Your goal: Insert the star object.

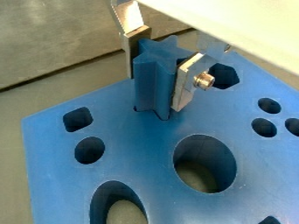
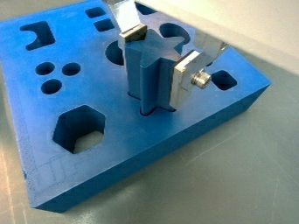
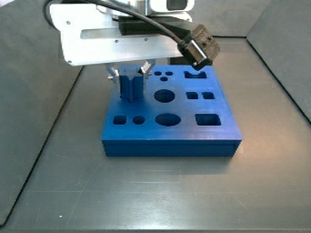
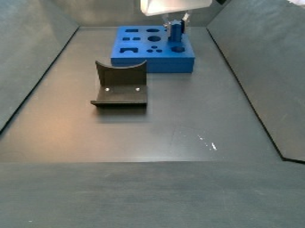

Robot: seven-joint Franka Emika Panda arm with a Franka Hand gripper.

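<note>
One dark piece lies nearest in a side view — the fixture [image 4: 119, 85], an L-shaped bracket on its base plate, standing on the grey tabletop [image 4: 155, 134] well apart from everything else. Nothing lies between it and the blue block [image 4: 152, 52] farther back, which sits flat on the tabletop near the far wall.

The block [image 3: 170, 114] carries many shaped holes: round ones of different widths, a hexagon [image 2: 77, 128], a square [image 3: 209, 119], and some curved cut-outs. All those that show look bare, save one. No writing or label can be read on any surface.

At the block's far side the star object [image 2: 149, 80], a ridged blue peg, stands upright with its lower end in a hole of the block [image 1: 93, 175]; in both wrist views its base meets the block's top face. How deep it sits cannot be told.

The gripper [image 2: 162, 68] is right above the block, under the white wrist housing [image 3: 115, 41]. Its fingers [image 2: 184, 80] press on the peg from two opposite sides — silver plates flat against the ridges, gripping it. In a side view the gripper [image 4: 177, 25] hangs over the block's far right part, the peg [image 4: 177, 34] below it.
</note>
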